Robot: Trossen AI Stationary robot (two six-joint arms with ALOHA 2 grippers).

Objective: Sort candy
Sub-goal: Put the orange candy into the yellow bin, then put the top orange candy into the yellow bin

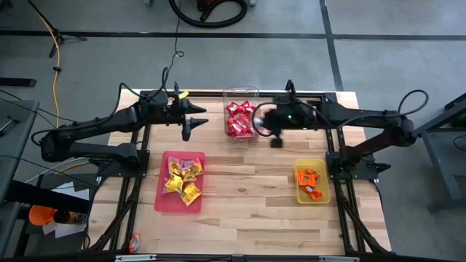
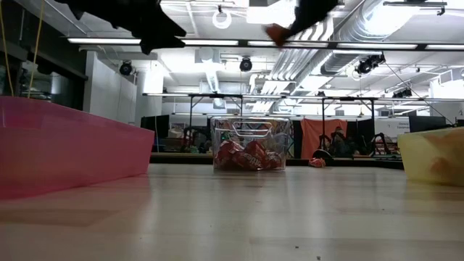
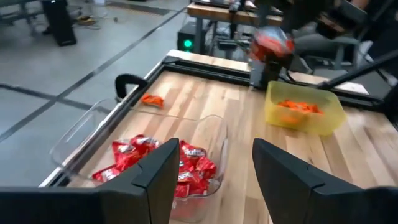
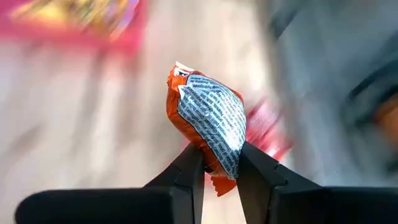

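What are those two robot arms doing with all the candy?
They are sorting it by colour. The right gripper is pinching an orange candy packet, held up in the air beside the clear tub of red candies. The left gripper is open and empty, on the tub's other side. Yellow candies lie in the pink tray, and orange ones in the yellow tray.
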